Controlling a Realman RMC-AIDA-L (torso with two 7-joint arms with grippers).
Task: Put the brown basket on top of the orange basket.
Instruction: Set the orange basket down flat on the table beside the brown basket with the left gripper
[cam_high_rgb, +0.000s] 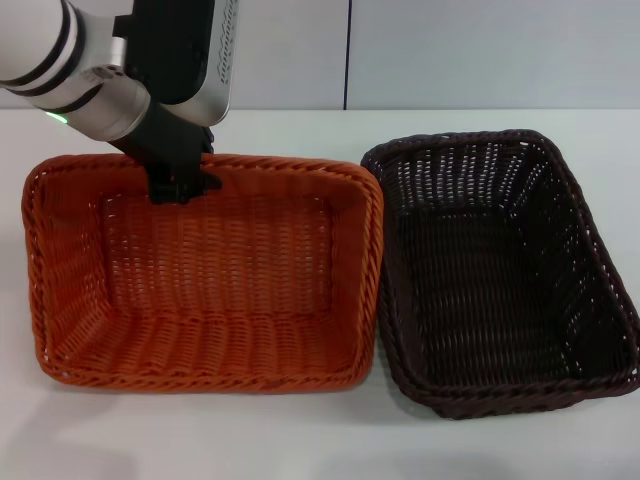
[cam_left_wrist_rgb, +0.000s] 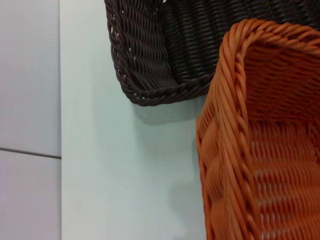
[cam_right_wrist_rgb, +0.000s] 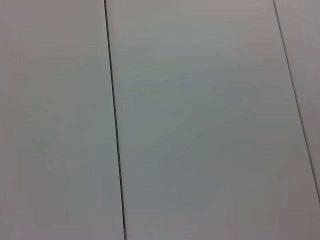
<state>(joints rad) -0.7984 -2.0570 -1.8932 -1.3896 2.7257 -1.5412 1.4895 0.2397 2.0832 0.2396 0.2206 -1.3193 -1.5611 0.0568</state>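
Orange basket corner beside brown basket on white table

1. I see my left gripper at the far rim of the orange basket, about halfway along, reaching down over that rim.
2. The rest of that basket lies on the near side of the gripper, on the table.
3. The brown basket sits to the gripper's right, beside the orange one; their facing sides look to be touching or just apart.
4. Both baskets stand upright, neither on the other.
5. Behind the gripper is a wall.
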